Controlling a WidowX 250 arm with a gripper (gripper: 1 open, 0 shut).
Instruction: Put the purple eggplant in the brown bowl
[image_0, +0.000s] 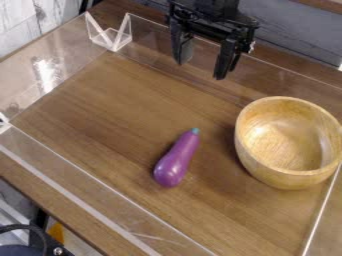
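Note:
The purple eggplant (177, 159) lies on the wooden table near the middle, its grey-green stem cap pointing up and away. To its right sits the brown bowl (289, 142), round, thick-rimmed and with nothing inside. My gripper (202, 57) hangs above the far part of the table, pointing down, its black fingers (225, 62) spread open and holding nothing. It is well behind the eggplant and to the left of the bowl.
Clear plastic walls (80, 215) ring the wooden tabletop on all sides. A folded clear plastic piece (110, 32) stands at the far left corner. Bare wood lies between the gripper and the eggplant.

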